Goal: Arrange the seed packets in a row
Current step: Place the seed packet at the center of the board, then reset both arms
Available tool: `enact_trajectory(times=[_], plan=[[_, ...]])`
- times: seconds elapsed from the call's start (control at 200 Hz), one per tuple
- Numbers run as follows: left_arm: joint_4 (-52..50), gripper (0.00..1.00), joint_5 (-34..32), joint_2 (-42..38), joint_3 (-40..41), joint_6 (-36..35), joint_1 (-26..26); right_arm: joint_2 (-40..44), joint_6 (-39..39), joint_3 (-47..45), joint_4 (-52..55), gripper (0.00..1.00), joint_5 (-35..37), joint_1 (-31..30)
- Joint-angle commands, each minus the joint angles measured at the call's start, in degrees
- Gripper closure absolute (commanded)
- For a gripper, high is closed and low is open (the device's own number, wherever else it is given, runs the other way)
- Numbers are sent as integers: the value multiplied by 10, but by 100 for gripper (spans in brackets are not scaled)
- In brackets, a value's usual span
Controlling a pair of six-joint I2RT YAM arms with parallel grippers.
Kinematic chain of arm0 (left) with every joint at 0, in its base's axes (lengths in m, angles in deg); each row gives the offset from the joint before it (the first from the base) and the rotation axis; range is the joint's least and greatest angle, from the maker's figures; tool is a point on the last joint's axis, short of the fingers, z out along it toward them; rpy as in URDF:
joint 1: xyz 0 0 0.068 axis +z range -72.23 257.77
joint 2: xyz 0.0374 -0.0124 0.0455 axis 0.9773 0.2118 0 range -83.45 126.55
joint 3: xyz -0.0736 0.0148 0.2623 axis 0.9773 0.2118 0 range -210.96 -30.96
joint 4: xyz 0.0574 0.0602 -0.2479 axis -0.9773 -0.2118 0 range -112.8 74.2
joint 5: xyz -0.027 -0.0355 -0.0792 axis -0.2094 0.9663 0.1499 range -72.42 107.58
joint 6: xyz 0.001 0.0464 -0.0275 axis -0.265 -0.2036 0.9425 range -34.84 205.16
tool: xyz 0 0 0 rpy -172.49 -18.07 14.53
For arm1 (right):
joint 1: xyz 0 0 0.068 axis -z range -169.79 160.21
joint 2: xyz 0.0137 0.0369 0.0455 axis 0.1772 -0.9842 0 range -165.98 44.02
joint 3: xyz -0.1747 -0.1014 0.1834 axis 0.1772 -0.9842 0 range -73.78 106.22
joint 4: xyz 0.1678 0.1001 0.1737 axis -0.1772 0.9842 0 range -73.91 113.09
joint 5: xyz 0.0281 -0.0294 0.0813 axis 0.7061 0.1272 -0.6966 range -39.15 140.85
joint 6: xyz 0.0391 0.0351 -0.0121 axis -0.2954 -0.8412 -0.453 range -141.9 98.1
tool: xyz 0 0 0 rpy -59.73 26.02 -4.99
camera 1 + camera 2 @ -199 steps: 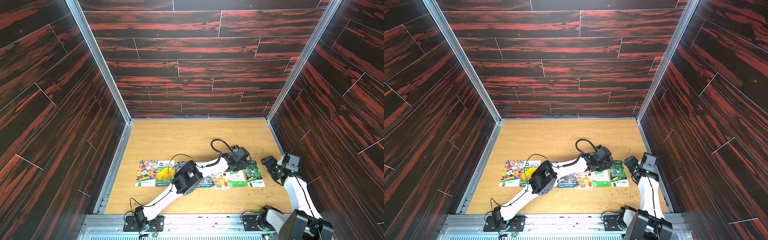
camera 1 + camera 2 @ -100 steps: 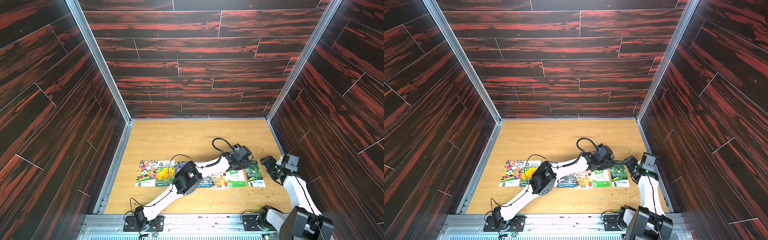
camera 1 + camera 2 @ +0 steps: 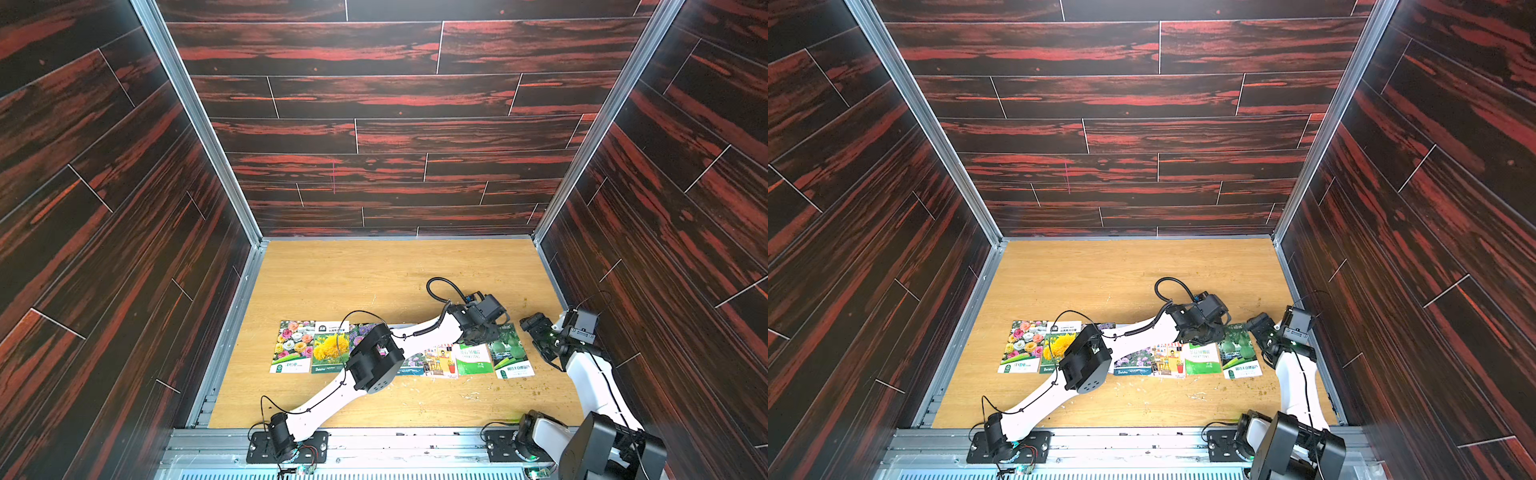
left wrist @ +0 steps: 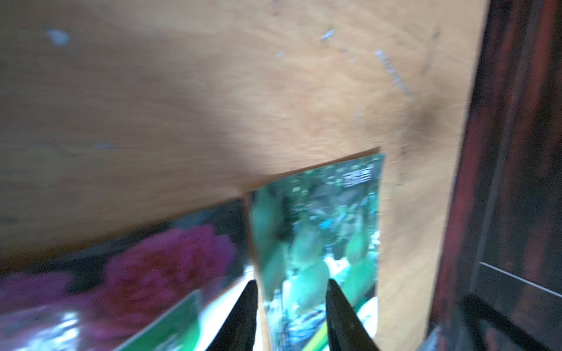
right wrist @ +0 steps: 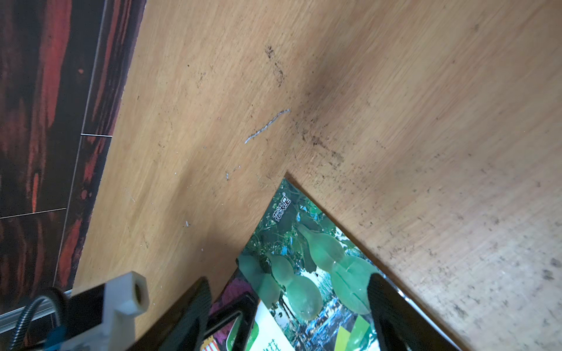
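Seed packets (image 3: 442,362) in row, left claw (image 4: 291,287) parted over gourd packet (image 4: 316,231)

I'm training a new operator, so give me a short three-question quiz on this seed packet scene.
1. True or false: the gourd packet lies at the row's end nearest the right gripper.
2. Pick one: the jaws of the left gripper are A) apart, B) clamped on a packet, C) out of view.
3. Fill in: the packet at the opposite end shows mixed ____.
Key: 1 true; 2 A; 3 flowers.
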Motion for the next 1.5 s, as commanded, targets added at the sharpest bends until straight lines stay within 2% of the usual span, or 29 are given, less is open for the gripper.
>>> enact_trajectory(times=[0.0, 0.25, 0.381, 0.511, 0.571, 0.626, 0.716, 0.827, 0.877, 0.947, 1.022, 1.127, 1.252, 1.343, 1.498], plan=[[-59, 58, -32, -52, 8, -33, -5, -2, 0, -11, -7, 17, -8, 3], [-71, 56, -95, -119, 3, -121, -2, 8, 4, -13, -7, 17, -16, 3], [-101, 56, -150, -183, 7, -215, 2, -2, 9, -10, -16, 17, -45, 2], [-136, 50, -205, -266, 65, -293, 35, -32, 6, -7, -40, 16, -89, -8], [-146, 48, -223, -312, 117, -331, 68, -34, 6, -2, -46, 16, -90, -21], [-139, 42, -236, -356, 169, -370, 102, -25, 8, 6, -49, 16, -82, -38], [-151, 22, -252, -426, 258, -391, 170, -3, 15, 25, -43, 15, -22, -87], [-87, 0, -279, -530, 398, -404, 262, -9, 30, 59, -43, 10, 54, -158], [-47, 0, -302, -569, 460, -416, 299, -21, 37, 67, -57, 2, 77, -187], [-10, 0, -366, -610, 525, -425, 343, -36, 42, 73, -82, 1, 95, -210], [35, 0, -395, -638, 580, -449, 391, -39, 50, 67, -125, 1, 100, -220], [102, 0, -369, -663, 648, -477, 466, -18, 94, 43, -193, 1, 111, -229], [139, 0, -376, -658, 685, -499, 525, 14, 181, 6, -244, 1, 190, -259], [168, 0, -357, -651, 714, -519, 558, 14, 195, -18, -263, 1, 222, -261], [215, 0, -340, -648, 769, -499, 623, 16, 220, -53, -307, 1, 314, -264]])
